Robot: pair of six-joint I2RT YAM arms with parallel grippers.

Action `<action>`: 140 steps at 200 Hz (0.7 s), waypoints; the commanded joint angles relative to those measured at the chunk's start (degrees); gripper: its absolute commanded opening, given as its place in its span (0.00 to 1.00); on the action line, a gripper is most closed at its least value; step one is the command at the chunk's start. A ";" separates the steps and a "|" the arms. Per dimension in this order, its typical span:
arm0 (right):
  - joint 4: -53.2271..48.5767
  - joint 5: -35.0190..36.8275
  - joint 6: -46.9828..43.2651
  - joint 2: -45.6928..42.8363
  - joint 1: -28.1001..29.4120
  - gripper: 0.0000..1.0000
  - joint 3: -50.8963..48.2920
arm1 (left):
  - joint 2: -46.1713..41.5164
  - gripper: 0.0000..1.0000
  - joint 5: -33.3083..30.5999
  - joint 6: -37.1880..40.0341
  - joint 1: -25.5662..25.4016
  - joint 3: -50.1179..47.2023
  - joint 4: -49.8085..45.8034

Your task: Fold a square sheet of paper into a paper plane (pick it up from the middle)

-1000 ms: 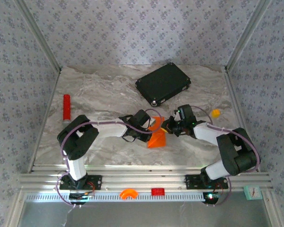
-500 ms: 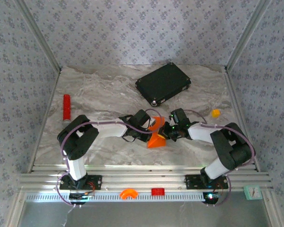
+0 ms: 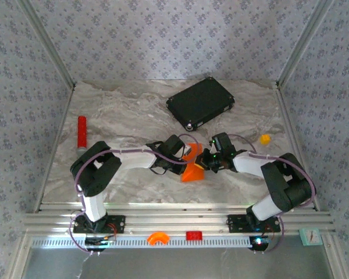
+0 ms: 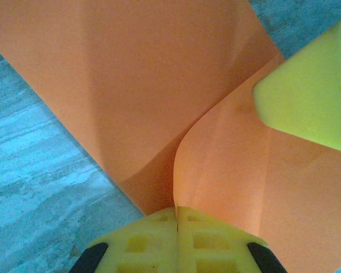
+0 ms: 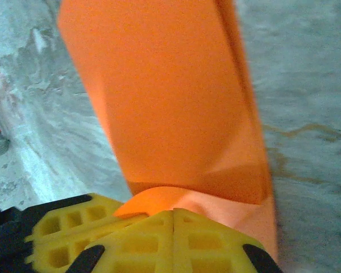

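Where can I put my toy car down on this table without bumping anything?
Biggest bare patch: the back-left of the table, between the red cylinder and the black case. Also free: the front strip between the orange paper and the metal rail. Crowded: the middle, where the left end effector pinches that paper and the right end effector presses on it.

1. The thin bright orange paper sheet point(image 4: 131, 85), pinched in the left pair of jaws, looks matt and smooth, bending softly just ahead of the left jaws.
2. The left gripper's yellow plastic fingers point(image 4: 210, 242) and the right gripper's yellow plastic fingers point(image 5: 131, 242) look matt, moulded with square recesses.
3. The grey-white veined stone-look table top point(image 4: 34, 170) beneath the jaws shows a faint sheen.
4. The black flat case point(image 3: 200, 103) beyond the jaws looks matt.
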 commanded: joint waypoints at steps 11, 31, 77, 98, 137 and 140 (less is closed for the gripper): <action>-1.78 -0.40 -0.73 0.68 2.16 0.06 2.41 | 0.72 0.00 -0.42 1.22 -0.16 0.35 -2.06; -1.40 0.54 -0.13 2.44 2.46 0.06 1.32 | 0.57 0.00 -0.51 1.18 -0.15 0.41 -2.22; 0.75 0.19 0.37 4.48 1.16 0.05 -1.39 | 0.71 0.00 -0.34 1.40 -0.15 0.76 -2.58; -0.17 0.23 -0.06 2.90 0.98 0.05 -0.89 | 0.72 0.00 -0.52 1.31 -0.17 0.89 -2.58; -0.41 -1.31 -0.19 -0.34 -0.56 0.05 -0.22 | 0.63 0.00 -0.48 1.28 -0.16 1.01 -2.84; -0.42 -1.30 -0.16 -0.65 -0.76 0.06 -0.18 | 0.63 0.00 -0.46 1.31 -0.20 0.93 -2.85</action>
